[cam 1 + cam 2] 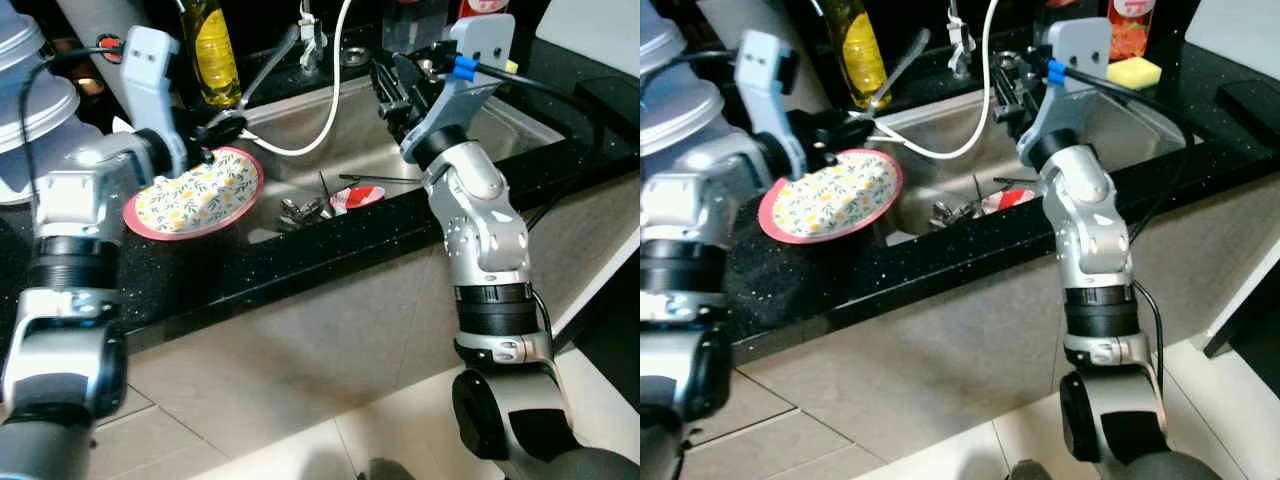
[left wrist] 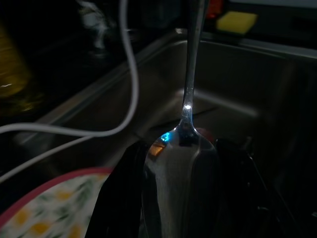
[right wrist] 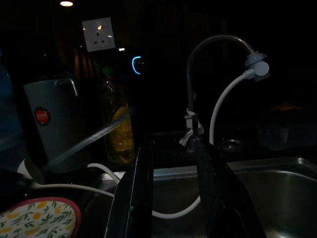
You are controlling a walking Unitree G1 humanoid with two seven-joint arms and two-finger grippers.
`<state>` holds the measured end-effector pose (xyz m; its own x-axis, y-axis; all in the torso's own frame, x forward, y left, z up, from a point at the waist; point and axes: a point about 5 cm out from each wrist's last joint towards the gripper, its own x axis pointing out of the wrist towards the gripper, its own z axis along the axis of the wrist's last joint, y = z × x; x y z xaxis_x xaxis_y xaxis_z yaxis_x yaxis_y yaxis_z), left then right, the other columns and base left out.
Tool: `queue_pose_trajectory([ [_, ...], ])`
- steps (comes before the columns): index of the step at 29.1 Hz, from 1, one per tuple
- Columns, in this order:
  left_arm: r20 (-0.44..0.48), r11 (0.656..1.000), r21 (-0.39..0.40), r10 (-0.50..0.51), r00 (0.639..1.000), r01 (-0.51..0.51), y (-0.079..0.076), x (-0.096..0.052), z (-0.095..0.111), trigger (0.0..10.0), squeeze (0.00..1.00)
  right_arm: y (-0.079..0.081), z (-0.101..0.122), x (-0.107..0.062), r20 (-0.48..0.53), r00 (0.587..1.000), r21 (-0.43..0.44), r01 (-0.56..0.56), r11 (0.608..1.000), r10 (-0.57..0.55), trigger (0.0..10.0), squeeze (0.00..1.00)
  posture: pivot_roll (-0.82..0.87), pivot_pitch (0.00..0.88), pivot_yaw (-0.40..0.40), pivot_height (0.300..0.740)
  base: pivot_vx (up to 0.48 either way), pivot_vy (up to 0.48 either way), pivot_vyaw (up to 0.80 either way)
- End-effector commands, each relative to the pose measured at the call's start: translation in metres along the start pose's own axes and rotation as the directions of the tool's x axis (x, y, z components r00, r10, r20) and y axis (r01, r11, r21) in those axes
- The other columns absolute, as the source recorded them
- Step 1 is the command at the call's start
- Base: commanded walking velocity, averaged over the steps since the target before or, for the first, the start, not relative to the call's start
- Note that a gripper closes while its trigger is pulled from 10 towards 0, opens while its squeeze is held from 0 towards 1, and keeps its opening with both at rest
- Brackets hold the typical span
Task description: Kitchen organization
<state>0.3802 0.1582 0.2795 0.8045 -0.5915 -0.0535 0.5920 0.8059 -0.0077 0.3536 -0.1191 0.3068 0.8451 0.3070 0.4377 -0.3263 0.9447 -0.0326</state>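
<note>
While gripped: spoon (image 2: pixel 181 173) in left tool (image 1: pixel 222 128).

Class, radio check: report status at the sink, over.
Left gripper shut on spoon, above floral plate on counter. Right gripper open over sink, empty. White hose hangs across basin.

White hose (image 1: pixel 318 130) loops across the sink (image 1: pixel 520 125) mouth; cutlery pile (image 1: pixel 305 210) clutters the bottom; right basin half open.
</note>
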Motion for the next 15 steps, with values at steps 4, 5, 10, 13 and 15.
queue_pose_trajectory([
  [4,-0.022,0.998,0.004,0.067,0.998,-0.067,-0.004,0.01,0.0,10.0,0.0,0.003,0.003,-0.001,0.015,1.0,0.005,-0.001,1.0,0.001,10.0,0.0,-0.06,0.031,0.161,0.74,0.0,0.0,0.0],
  [5,-0.022,0.998,0.004,0.067,0.998,-0.067,-0.004,0.01,0.0,10.0,0.0,0.003,0.003,-0.001,0.015,1.0,0.005,-0.001,1.0,0.001,10.0,0.0,-0.06,0.031,0.161,0.74,0.0,0.0,0.0],
  [10,-0.04,0.993,-0.033,0.116,0.992,-0.117,-0.007,0.021,0.002,10.0,0.0,-0.003,0.0,-0.006,0.006,0.999,0.003,0.033,0.999,-0.033,10.0,0.0,-0.06,0.035,0.177,0.74,0.0,0.0,0.0],
  [13,-0.105,0.989,-0.084,0.114,0.988,-0.123,-0.01,0.033,-0.014,10.0,0.0,-0.001,0.001,-0.005,0.011,0.999,0.006,0.033,0.999,-0.033,10.0,0.0,-0.06,0.036,0.18,0.74,0.0,0.0,0.0],
  [15,-0.135,0.988,-0.099,0.106,0.985,-0.12,-0.013,0.04,-0.023,10.0,0.0,-0.001,0.001,-0.005,0.013,0.999,0.007,0.033,0.999,-0.033,10.0,0.0,-0.06,0.037,0.179,0.74,0.0,0.0,0.0],
])
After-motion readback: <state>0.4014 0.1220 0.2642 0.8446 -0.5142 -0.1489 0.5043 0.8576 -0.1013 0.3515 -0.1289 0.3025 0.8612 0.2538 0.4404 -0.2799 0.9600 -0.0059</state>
